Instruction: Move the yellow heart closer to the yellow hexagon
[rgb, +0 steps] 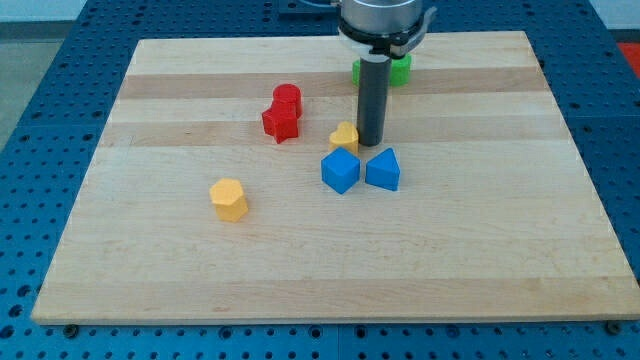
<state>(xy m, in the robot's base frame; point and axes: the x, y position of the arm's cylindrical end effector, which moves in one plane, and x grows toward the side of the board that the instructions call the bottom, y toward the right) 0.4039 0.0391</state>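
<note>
The yellow heart (344, 137) lies near the board's middle, just above a blue cube (340, 171). The yellow hexagon (229, 199) sits lower left of it, well apart. My tip (370, 142) is at the end of the dark rod, touching or almost touching the heart's right side.
A blue triangular block (383, 169) lies right of the blue cube, just below my tip. Two red blocks (282, 112) sit together left of the heart. A green block (398, 68) is partly hidden behind the rod at the view's top. The wooden board (500, 260) rests on a blue pegboard.
</note>
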